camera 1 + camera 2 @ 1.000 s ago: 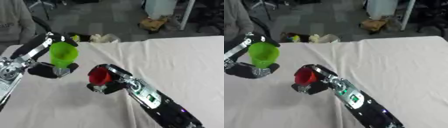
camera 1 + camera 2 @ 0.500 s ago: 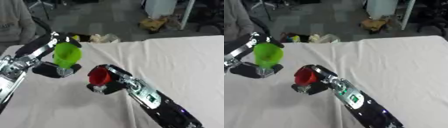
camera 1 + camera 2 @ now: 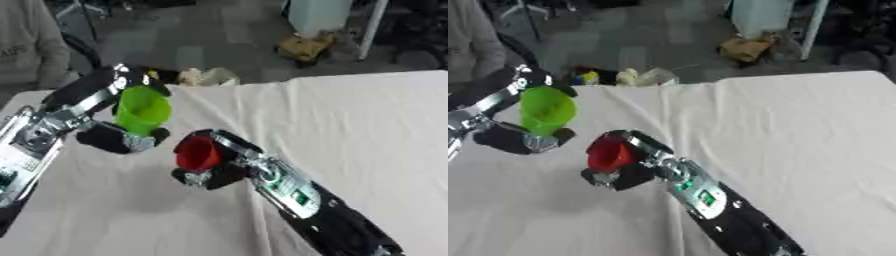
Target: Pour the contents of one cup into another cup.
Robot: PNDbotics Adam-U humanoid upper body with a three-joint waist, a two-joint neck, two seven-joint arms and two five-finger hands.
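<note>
1. White cloth covers the table (image 3: 376, 130), the landmark for all positions below.
2. Green cup (image 3: 142, 111): held above the table's left part, near its far edge, mouth tipped up and toward the right.
3. Left hand (image 3: 118, 139): fingers curled round the green cup from beneath and behind; the arm enters over the table's left edge.
4. Red cup (image 3: 198, 153): held above the table's middle, just right of and nearer than the green cup, apart from it; its mouth is tilted toward the left.
5. Right hand (image 3: 220, 171): fingers closed round the red cup's body, thumb below; the arm runs back toward the table's near edge.
6. Contents of either cup cannot be made out.
</note>
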